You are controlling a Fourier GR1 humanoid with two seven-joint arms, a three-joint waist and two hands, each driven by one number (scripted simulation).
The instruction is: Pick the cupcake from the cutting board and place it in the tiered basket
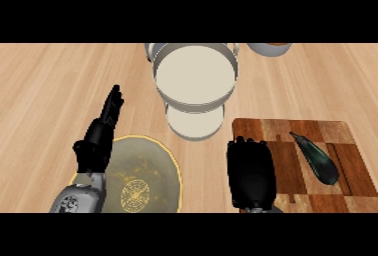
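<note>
No legible txt, labels, nos. or signs anywhere in view.

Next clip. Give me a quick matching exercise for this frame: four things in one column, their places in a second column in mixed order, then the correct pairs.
Things:
1. eggplant
2. tiered basket
3. plate
4. right robot hand

Places:
A. under the left robot hand, lower left of the view
B. top centre of the counter
C. lying on the right part of the cutting board
D. over the cutting board's left edge

Pairs: 1-C, 2-B, 3-A, 4-D
</note>
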